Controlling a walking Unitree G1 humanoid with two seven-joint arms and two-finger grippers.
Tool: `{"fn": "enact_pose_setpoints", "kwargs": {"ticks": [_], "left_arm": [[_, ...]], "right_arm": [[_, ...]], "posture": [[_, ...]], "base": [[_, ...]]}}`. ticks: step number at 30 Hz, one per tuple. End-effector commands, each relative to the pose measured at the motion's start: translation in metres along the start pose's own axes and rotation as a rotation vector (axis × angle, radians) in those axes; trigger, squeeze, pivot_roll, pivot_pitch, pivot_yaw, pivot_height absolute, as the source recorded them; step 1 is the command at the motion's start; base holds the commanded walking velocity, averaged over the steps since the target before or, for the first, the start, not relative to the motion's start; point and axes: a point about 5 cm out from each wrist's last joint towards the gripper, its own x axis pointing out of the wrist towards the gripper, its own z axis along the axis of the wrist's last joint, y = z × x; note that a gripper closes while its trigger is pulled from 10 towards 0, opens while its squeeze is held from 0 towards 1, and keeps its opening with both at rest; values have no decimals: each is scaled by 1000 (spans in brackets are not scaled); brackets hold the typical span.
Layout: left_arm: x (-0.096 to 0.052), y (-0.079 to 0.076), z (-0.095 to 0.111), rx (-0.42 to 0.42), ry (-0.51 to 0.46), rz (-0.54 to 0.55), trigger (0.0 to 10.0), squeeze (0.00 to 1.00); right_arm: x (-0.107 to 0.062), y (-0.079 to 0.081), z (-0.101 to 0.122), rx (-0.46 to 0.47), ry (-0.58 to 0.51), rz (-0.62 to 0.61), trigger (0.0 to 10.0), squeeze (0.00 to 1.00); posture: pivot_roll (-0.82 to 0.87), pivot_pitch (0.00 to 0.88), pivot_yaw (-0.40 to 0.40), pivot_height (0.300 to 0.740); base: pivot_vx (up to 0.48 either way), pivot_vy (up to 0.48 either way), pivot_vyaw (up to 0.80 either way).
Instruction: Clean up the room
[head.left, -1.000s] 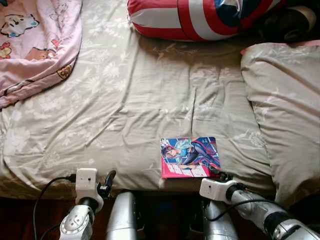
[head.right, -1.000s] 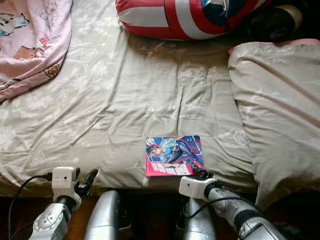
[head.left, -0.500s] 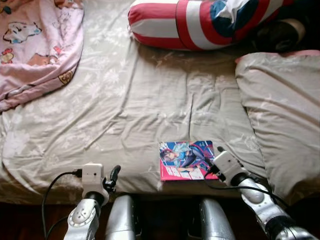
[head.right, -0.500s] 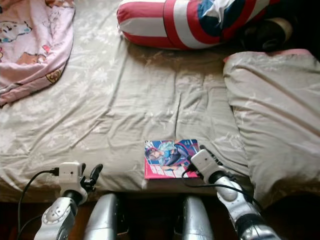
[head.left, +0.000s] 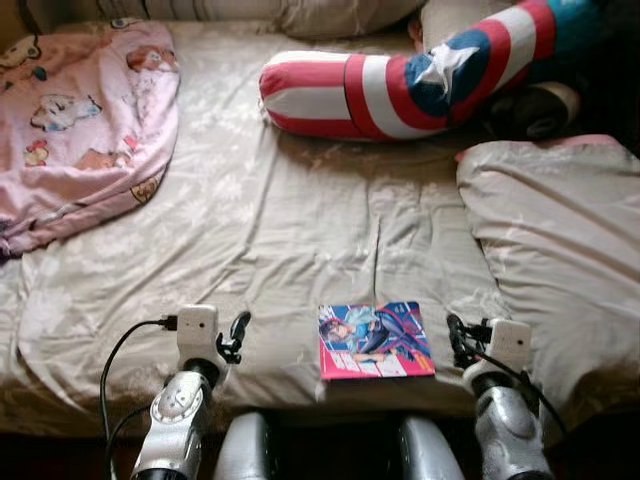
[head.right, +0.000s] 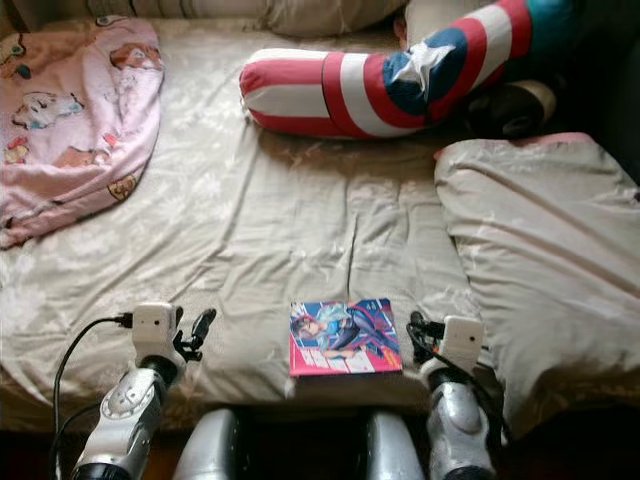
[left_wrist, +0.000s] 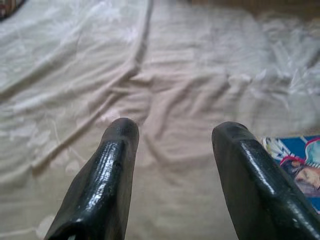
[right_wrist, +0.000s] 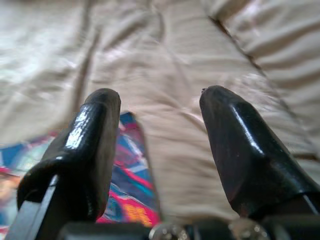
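A bedroom in a home — a bed (head.left: 250, 230) spread with a rumpled beige floral sheet, a pink cartoon-print blanket (head.left: 80, 130) at one corner, a red, white and blue striped bolster (head.left: 400, 90) near the head, pillows (head.left: 330, 12) behind it, and a folded beige duvet (head.left: 560, 240) alongside.

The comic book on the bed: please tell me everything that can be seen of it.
The comic book is thin, with a glossy cover of blue, pink and red drawings of figures. It is shut and lies flat, cover up, on the beige floral sheet near the bed's front edge. It lies between the left pincer and the right pincer, nearer the right. Neither touches it.
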Motion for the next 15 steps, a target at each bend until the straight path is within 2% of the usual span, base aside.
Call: {"fn": "enact_pose_setpoints", "kwargs": {"ticks": [1, 6, 7, 8, 9, 12, 15], "left_arm": [[-2, 3, -8, 4, 28, 8, 10000, 0], [1, 5, -17, -17, 73, 25, 10000, 0], [0, 5, -25, -13, 112, 26, 10000, 0], [0, 5, -25, -13, 112, 26, 10000, 0], [0, 4, -32, 0, 158, 13, 10000, 0], [0, 6, -36, -2, 192, 16, 10000, 0], [-5, 11, -46, -11, 246, 32, 10000, 0]], "right_arm": [[0, -5, -1, 6, 20, -20, 10000, 0], [0, -9, -12, 29, 108, -45, 10000, 0], [-3, -12, -19, 3, 158, -43, 10000, 0], [-3, -12, -19, 3, 158, -43, 10000, 0], [-8, -14, -29, -21, 219, -44, 10000, 0], [-16, -15, -41, -58, 277, -11, 10000, 0], [-26, -22, -52, -68, 336, -43, 10000, 0]], "posture": [[62, 82, 4, 655], [39, 40, 4, 680], [41, 28, 6, 690], [41, 28, 6, 690], [51, 10, 5, 700], [61, 0, 8, 720], [52, 0, 13, 735]], "base": [[0, 0, 0], [0, 0, 0], [0, 0, 0], [0, 0, 0], [0, 0, 0], [0, 0, 0], [0, 0, 0]]}}
